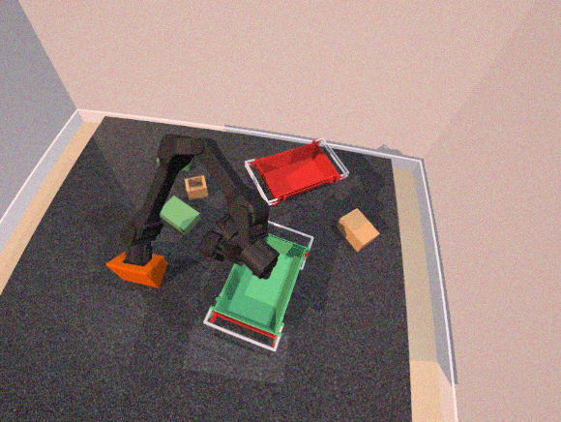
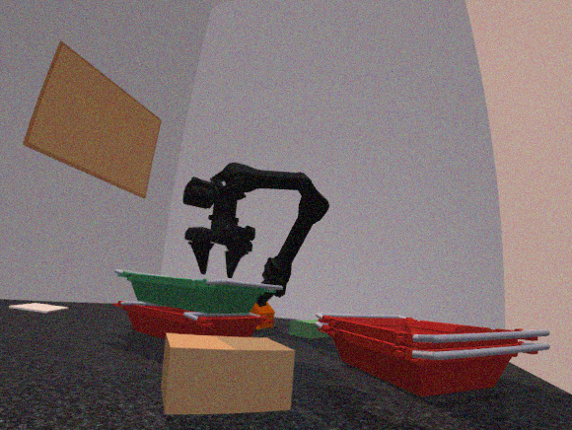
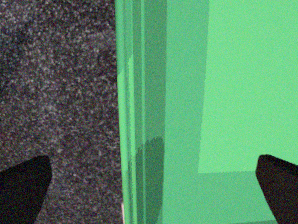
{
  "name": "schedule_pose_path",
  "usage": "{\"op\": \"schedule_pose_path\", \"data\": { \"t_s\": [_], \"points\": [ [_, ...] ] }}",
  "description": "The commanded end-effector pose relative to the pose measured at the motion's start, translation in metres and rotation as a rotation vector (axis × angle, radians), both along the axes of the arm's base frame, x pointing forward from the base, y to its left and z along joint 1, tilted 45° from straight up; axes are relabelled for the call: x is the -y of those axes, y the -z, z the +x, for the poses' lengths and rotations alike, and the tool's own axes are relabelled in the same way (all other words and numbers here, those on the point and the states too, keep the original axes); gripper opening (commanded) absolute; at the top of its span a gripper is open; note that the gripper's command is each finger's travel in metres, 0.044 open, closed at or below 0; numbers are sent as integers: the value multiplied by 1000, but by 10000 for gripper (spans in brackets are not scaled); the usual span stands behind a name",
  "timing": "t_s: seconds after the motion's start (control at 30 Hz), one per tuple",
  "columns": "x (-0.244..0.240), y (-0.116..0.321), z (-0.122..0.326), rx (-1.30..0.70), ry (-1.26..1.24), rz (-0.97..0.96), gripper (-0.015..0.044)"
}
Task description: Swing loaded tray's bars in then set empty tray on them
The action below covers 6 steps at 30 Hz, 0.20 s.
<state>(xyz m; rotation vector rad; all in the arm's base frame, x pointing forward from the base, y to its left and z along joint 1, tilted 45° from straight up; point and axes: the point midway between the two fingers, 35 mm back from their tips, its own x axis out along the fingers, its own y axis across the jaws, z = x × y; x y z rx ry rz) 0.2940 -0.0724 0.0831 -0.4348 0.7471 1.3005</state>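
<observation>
"Where's the claw (image 1: pixel 227 244) (image 2: pixel 217 275) (image 3: pixel 154 165) now?"

"Above the green tray (image 1: pixel 271 286) (image 2: pixel 197 296) (image 3: pixel 245 90), pointing down. In the exterior view, the tips are just above its rim."

"Holding anything?"

"No, its two fingers are spread well apart with nothing between them. From the wrist, one side wall of the green tray runs through the gap. One finger is over the inside of the tray, the other out past the wall, over the dark worktop (image 1: pixel 339 368) (image 2: pixel 74 370) (image 3: pixel 60 100)."

"And what's under the green tray?"

"A red tray (image 1: pixel 244 325) (image 2: pixel 168 321), lower down beneath the claw. The green one sits above it, looks about level, and hasn't dropped inside. One grey bar (image 2: pixel 222 316) of the red tray shows at the green tray's underside, swung in across the top. I can't make out the other bar's contact, and the small blocks are hidden."

"What else is around?"

"Well off to one side of the claw there's a pair of nested red trays (image 1: pixel 305 174) (image 2: pixel 419 367), with their pale bars out at the ends. A tan box (image 1: pixel 358 232) (image 2: pixel 227 380) stands apart from the claw, past the green tray. On the arm's side of the claw are a green block (image 1: pixel 179 213) and a small tan box (image 1: pixel 195 188) with a hollow top. The arm's orange base (image 1: pixel 160 276) (image 2: pixel 266 320) is over that way too, clear of the trays."
</observation>
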Motion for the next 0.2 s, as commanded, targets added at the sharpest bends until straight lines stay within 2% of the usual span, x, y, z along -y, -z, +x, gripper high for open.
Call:
{"op": "schedule_pose_path", "data": {
  "t_s": [0.0, 0.17],
  "points": [
    [15, -15, -3, 1, -6, -4, 440],
    [31, -33, -8, 0, -7, -1, 440]
  ]
}}
